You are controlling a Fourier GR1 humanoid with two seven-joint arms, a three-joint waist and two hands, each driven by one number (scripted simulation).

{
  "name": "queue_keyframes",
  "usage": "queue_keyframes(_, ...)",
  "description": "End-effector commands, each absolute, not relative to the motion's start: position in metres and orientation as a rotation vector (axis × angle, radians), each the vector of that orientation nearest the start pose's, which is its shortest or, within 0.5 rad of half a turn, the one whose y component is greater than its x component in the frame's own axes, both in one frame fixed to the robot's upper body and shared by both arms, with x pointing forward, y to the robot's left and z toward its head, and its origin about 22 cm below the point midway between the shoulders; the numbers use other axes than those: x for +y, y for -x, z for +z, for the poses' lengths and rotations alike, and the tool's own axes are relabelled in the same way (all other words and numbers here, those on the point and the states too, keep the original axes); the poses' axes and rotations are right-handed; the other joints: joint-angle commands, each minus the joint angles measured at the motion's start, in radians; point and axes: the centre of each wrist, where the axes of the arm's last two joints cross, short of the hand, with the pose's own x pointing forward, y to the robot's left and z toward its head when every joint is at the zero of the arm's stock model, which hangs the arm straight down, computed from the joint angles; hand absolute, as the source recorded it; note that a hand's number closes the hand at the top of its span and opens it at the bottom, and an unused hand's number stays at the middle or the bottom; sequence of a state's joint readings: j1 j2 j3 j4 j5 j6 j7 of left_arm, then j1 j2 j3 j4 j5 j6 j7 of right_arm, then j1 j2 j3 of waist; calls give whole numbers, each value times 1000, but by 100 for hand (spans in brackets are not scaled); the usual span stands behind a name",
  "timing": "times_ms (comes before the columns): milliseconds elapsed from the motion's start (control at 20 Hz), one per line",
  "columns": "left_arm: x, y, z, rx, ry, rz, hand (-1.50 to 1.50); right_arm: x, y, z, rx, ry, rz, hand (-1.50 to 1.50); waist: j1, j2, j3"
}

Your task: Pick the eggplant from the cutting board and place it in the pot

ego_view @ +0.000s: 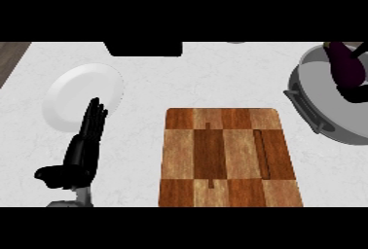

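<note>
A white marbled counter (pixel 215 78) fills the view, with a strip of wood floor (pixel 10 56) seen at 10 o'clock. The left hand (pixel 82 146) is parked at 8 o'clock, fingers straight and together, tips over a white plate (pixel 75 90). A bare checkered board (pixel 226 155) sits at 6 o'clock. At 2 o'clock, the eggplant (pixel 348 65) is seen over the grey pot (pixel 316 92), cut off by the edge. Something dark sits beside it; the right hand can't be made out.

pot (pixel 316 82) cut off by right edge; eggplant (pixel 346 63) over it partly hidden by dark shape, maybe right hand, can't tell.
</note>
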State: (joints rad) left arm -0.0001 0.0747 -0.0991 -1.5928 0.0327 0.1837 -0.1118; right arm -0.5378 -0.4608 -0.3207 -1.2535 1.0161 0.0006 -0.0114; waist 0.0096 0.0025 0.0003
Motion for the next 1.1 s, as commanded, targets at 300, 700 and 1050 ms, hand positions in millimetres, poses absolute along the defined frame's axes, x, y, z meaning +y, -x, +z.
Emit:
queue_keyframes(300, 232, -248, 13, -1704, -93, 26, 0, -421, -378, 111, -1288, 1200, 833, 150, 14, 5, 1)
queue_keyframes(700, 208, -239, -2, -1706, -71, 15, 0, -448, -370, 78, -980, 1160, 734, -150, 32, 13, 2)
queue_keyframes(1050, 217, -250, 13, -1729, -67, 13, 0, -457, -361, 60, -1263, 914, 619, -150, 29, 15, 5)
